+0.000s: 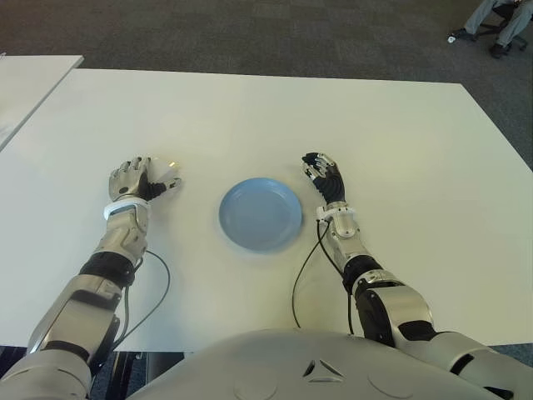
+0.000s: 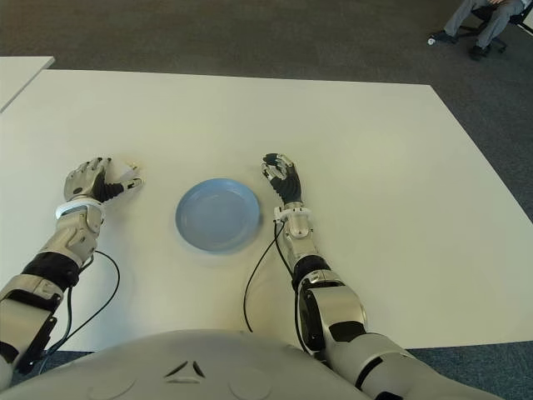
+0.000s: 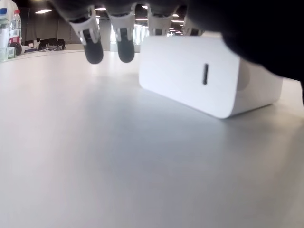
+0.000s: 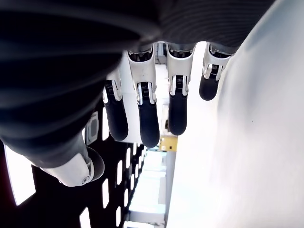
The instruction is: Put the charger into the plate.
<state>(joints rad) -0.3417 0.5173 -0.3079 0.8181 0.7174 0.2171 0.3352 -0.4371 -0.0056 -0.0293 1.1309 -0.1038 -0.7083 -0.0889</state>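
The charger [image 3: 204, 80] is a white block lying on the white table [image 1: 400, 142]; in the left eye view only a bit of it [image 1: 172, 166] shows beside my left hand [image 1: 141, 179], left of the plate. That hand hovers over it with its fingertips [image 3: 93, 52] hanging just above the table, not closed on it. The round blue plate [image 1: 260, 213] lies between my two hands with nothing in it. My right hand [image 1: 323, 175] shows just right of the plate, fingers relaxed and holding nothing.
A second white table [image 1: 33, 79] stands at the far left. A person's legs and a chair [image 1: 500, 17] show at the top right on the dark carpet. Black cables [image 1: 304, 275] trail from both wrists toward my body.
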